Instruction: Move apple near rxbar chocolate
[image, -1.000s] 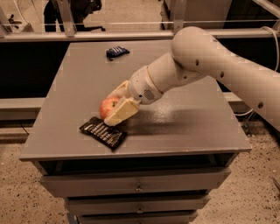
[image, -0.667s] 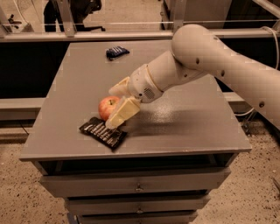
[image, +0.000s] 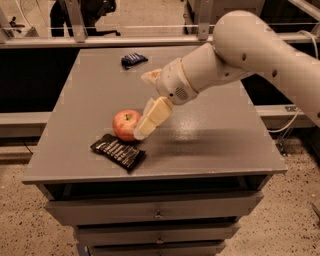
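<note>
While the apple (image: 125, 124) sits on the worktop (image: 210, 135) just beside the bar (image: 118, 151), you see the pincer (image: 143, 105) spread wide, empty, one finger by the apple.

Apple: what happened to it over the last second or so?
The end effector opened, let go of the apple and lifted slightly away. The apple stays on the table, right beside the rxbar chocolate; the blue packet has not moved.

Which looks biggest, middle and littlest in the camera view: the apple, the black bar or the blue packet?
1. rxbar chocolate, longest.
2. apple.
3. blue packet, smallest-looking, though it lies farther back.
The pincer hangs open beside the apple.
</note>
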